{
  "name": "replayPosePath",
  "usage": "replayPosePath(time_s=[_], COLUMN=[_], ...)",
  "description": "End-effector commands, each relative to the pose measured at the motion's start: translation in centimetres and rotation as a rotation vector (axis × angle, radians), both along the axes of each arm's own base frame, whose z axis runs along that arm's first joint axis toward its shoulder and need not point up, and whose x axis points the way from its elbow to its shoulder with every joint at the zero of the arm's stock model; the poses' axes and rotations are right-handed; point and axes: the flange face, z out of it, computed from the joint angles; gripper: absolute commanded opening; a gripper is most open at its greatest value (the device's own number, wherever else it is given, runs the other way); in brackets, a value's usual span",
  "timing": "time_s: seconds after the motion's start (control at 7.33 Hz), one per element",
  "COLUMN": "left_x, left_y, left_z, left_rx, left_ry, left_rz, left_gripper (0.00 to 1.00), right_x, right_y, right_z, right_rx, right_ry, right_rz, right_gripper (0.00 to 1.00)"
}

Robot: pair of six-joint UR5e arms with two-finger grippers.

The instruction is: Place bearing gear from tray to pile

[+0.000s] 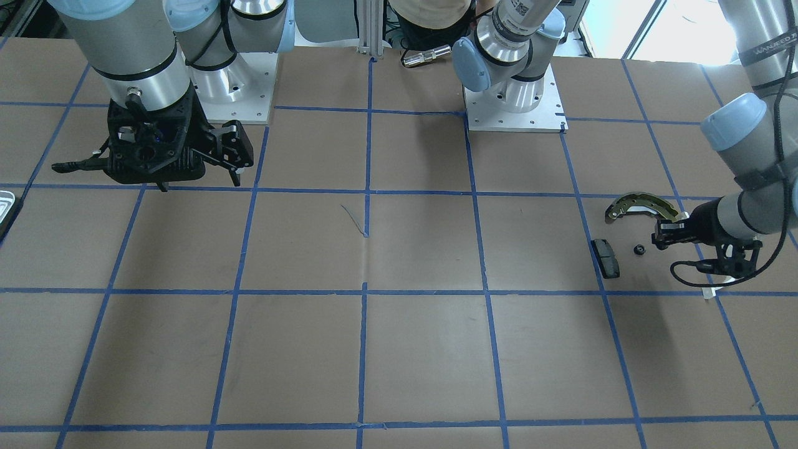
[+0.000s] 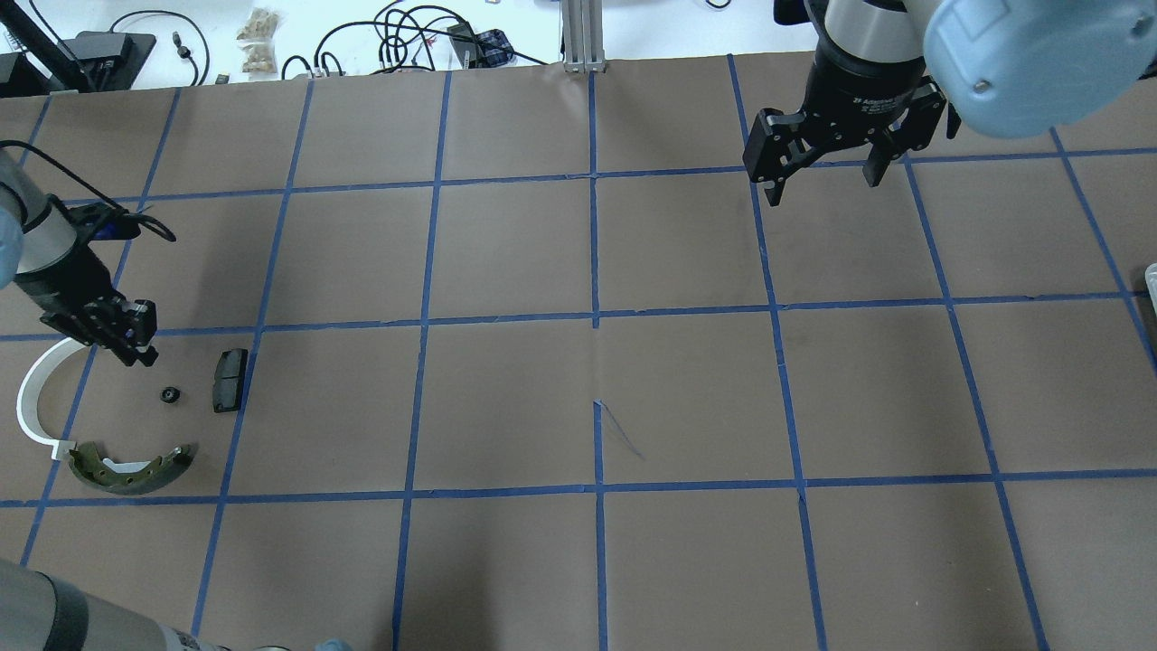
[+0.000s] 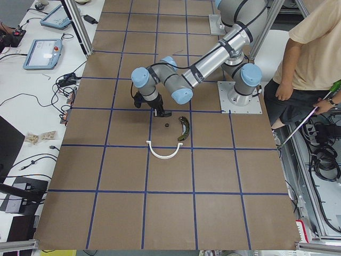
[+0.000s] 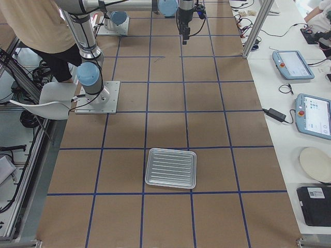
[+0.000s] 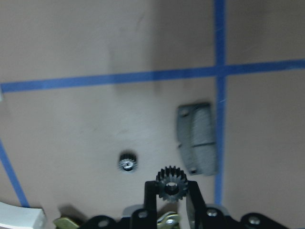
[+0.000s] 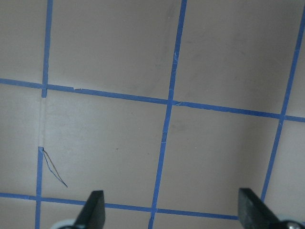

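The main risk is letting a round part go too high. Dropped onto the table, the gear could land on edge and roll away from the pile. It could also knock the one lying there, and fingers that open unevenly could flick it aside. The tray sits at the right end of the table with nothing showing in it, well apart from all this. The right gripper hangs spread and empty over the far right squares. At the left end lies the pile: the white half-ring, the brake shoe at the ring's near end, the dark pad to their right, and a small loose gear between ring and pad. The left gripper pinches the gear by its teeth between its fingertips. It seems to be well above the table, though the height is hard to judge. The gear hangs beside the pad and near the loose gear.
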Motion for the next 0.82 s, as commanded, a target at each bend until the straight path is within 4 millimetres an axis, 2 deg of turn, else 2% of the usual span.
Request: replayPosePath(time_s=[0.0,0.14,0.41,0.68], left_x=[2.4,2.1,2.3,2.3], left_y=[1.1,1.4,1.4,1.6], left_z=[-2.4,-4.0,-5.4,-5.8], left_rx=[0.012,0.003,-0.026,-0.010], left_ry=[0.028,0.023,-0.004,0.001], left_rz=[-0.014,-0.020,-0.019,-0.019], left_gripper=[0.00,0.00,0.00,0.00], right_x=[0.1,0.0,-0.6,-2.0], right_y=[1.6,1.6,1.5,1.1], right_z=[-0.4,-0.2,0.1,0.5], right_rx=[-0.002,-0.007,-0.015,-0.033], right_ry=[-0.041,-0.042,-0.039,-0.032], right_rz=[-0.009,-0.012,-0.052,-0.110], right_gripper=[0.97,0.97,1.00,1.00])
